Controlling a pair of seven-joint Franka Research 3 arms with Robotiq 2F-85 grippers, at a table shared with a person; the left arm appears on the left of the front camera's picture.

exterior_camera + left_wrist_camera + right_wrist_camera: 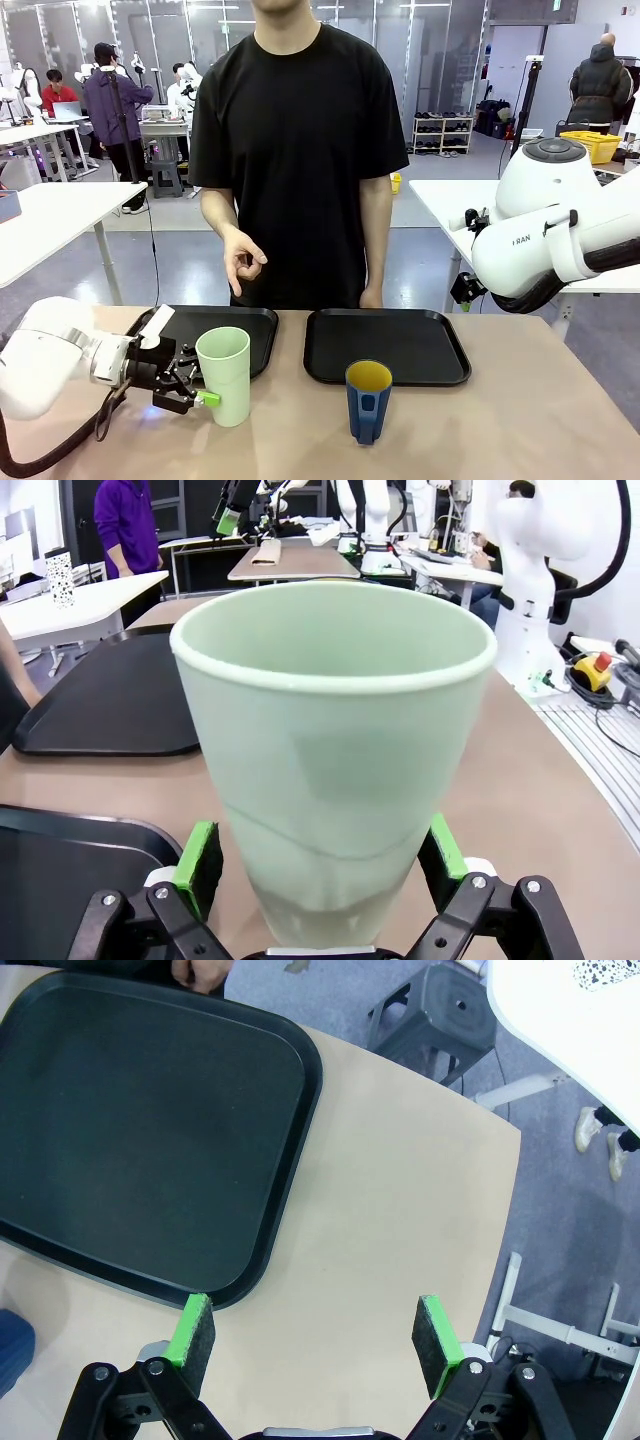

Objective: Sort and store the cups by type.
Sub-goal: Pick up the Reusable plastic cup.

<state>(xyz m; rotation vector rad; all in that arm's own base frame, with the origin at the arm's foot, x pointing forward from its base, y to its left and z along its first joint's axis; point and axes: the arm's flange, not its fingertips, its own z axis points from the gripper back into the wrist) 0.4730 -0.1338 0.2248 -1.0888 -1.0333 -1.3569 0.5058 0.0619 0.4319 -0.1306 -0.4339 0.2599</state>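
Note:
The tall mint-green cup point(225, 375) stands upright on the table in front of the left black tray point(262, 325). My left gripper point(200, 385) lies low at its left side. In the left wrist view the green cup point(330, 750) stands between the left gripper's point(322, 855) open fingers, with the pads point(200, 865) beside its lower part and a small gap showing. The dark blue cup point(368, 400) with a yellow inside stands before the right tray point(420, 350). My right gripper point(315, 1335) hangs open and empty over the table beside that tray point(130, 1130). An edge of the blue cup point(10, 1355) shows.
A person stands at the far side of the table, one hand point(243, 260) raised in front of the body. The right arm point(540, 245) is held high at the right. The table's right edge point(505, 1220) is near, with a stool point(440, 1005) beyond it.

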